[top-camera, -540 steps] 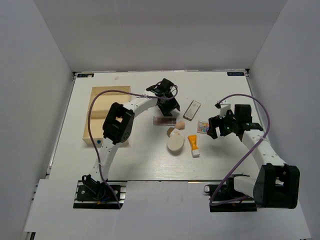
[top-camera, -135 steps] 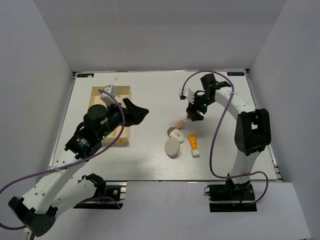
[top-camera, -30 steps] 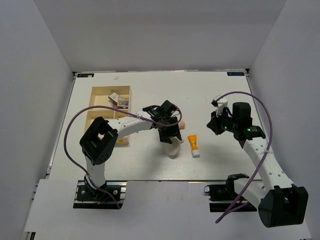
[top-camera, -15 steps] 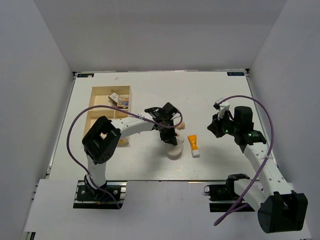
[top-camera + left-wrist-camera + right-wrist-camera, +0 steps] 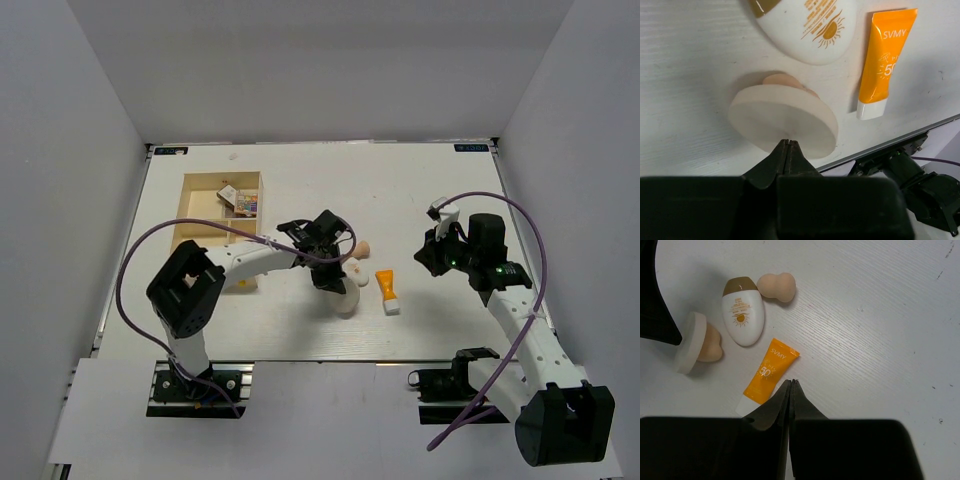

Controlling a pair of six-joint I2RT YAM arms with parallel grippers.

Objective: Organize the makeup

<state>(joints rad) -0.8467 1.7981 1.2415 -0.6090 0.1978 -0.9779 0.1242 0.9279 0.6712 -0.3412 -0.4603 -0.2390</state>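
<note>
White walled tabletop (image 5: 300, 175); left end effector (image 5: 788, 144) clenched at compact's (image 5: 782, 120) rim, right end effector (image 5: 791, 383) clenched, empty

— What is different from eighteen seconds ago?

— The multicolour square palette (image 5: 245, 206) is no more on the white table (image 5: 450, 200) beside the right gripper (image 5: 791, 384). It lies now in the far right compartment of the light wooden compartment tray (image 5: 200, 210). The two slim rectangular cases are gone from the middle of the table too.

— And the arms?

— The right gripper reached to the far middle some seconds ago and is now drawn back to the right side. The left gripper (image 5: 788, 143) has come from the tray to the cream round compact (image 5: 782, 117). The compact sits a little nearer to the near edge and looks more tilted.
</note>
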